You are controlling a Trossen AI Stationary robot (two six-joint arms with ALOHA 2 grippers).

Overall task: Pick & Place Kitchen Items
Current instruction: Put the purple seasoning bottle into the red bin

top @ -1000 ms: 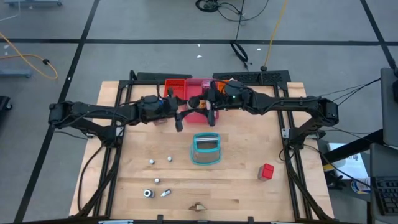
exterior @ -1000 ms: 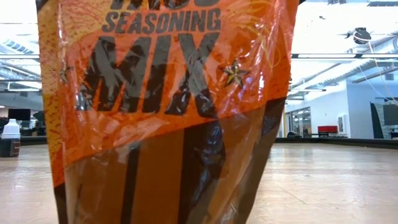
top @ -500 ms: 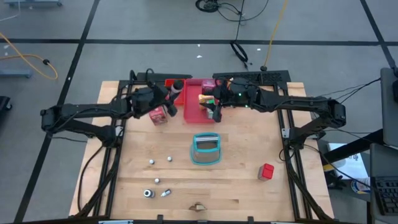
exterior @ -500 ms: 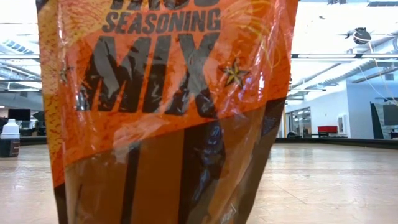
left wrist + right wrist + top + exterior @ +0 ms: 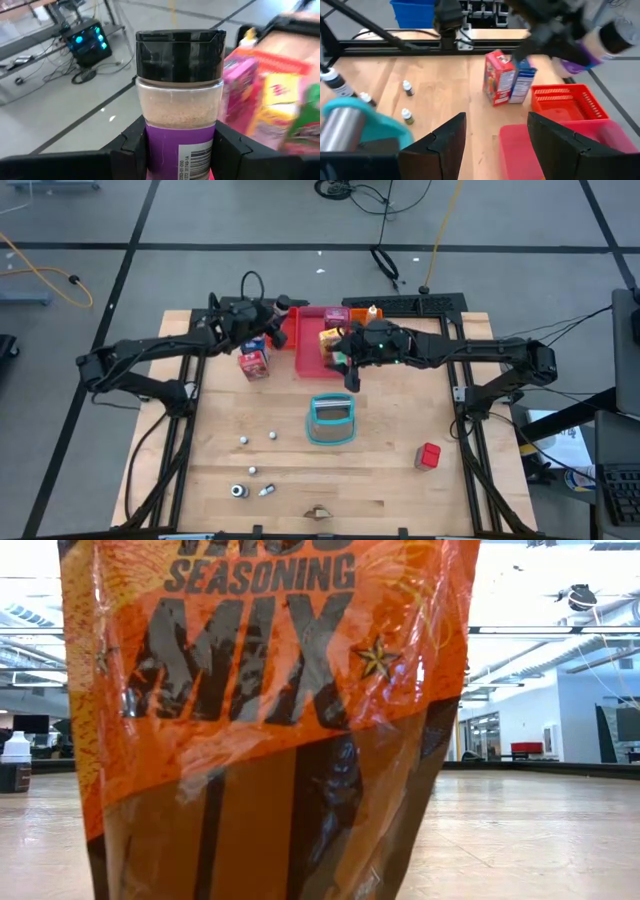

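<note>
My left gripper (image 5: 180, 145) is shut on a clear spice jar (image 5: 179, 100) with a black cap and a purple label, up by the red tray (image 5: 296, 322) at the far left. The jar (image 5: 284, 308) also shows in the high view. My right gripper (image 5: 497, 120) stands open with nothing between its fingers, over the near end of the pink tray (image 5: 312, 352). In that tray lies a yellow-pink carton (image 5: 331, 338). A red carton (image 5: 254, 361) and a blue one stand side by side on the table. The teal basket (image 5: 330, 421) sits mid-table. My left gripper pinches the jar's purple-labelled body (image 5: 156, 150) between its two fingers, one on each side, below the powder-filled part. The fingers come roughly level from the table's left. The jar is lifted clear of the table, cap uppermost.
An orange tray (image 5: 366, 311) sits at the far edge. A red cube (image 5: 429, 455) lies near right; small balls (image 5: 257, 438) and caps (image 5: 250, 491) lie near left. An orange seasoning packet (image 5: 270, 720) at the near edge fills the low view.
My left gripper has swung with the jar from over the table's middle toward the far left, uncovering the red and blue cartons. My right gripper has drawn a little toward the near edge along the pink tray.
</note>
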